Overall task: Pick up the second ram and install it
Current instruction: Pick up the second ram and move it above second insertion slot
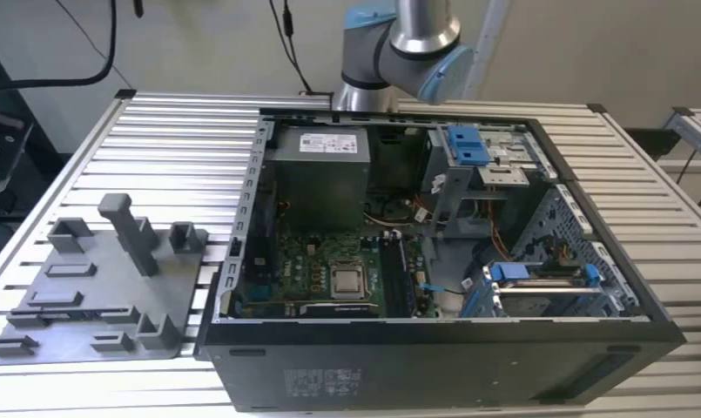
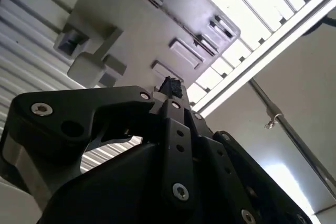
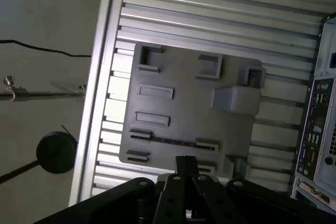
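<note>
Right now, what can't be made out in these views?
Exterior view: arm cut off by top edge.
Exterior view: motherboard slots too small to tell whether filled.
First wrist view: end effector hides one edge of holder plate.
First wrist view: chips on second ram too small.

The table [image 1: 176, 148] is silver, patterned with parallel ribs; the holder plate [image 1: 95, 287] is plain matt grey, the second ram [image 3: 173, 141] a dark strip. The computer case [image 1: 443, 370] is black, its motherboard [image 1: 309, 261] green, its drive clips [image 1: 467, 144] blue. The arm [image 1: 414, 30] is silver with pale blue caps, the gripper [image 3: 186, 162] black
</note>
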Controlling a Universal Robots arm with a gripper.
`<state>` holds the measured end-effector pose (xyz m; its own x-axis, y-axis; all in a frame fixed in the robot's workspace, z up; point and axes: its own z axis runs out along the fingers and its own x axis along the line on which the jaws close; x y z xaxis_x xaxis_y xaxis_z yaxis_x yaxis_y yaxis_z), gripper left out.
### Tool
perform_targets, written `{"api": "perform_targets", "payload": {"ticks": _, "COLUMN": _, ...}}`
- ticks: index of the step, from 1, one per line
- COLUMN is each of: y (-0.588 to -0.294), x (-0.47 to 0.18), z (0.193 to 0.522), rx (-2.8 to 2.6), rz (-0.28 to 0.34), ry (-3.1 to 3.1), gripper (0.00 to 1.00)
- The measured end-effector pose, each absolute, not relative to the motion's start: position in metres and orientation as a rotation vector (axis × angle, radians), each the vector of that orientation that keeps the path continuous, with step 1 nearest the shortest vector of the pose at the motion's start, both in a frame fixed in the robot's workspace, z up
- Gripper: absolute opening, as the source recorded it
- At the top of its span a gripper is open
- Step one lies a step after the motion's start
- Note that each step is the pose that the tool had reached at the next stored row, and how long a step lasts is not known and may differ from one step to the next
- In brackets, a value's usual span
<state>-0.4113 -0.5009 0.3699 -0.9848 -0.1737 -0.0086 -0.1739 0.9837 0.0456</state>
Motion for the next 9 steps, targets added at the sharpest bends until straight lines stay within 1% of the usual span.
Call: {"api": "perform_targets", "payload": {"ticks": 9, "y": -0.5009, "x": -0.4113, "z": 0.3699, "rx": -0.530, "rz": 0.073, "ry": 3.095, "gripper": 0.11}}
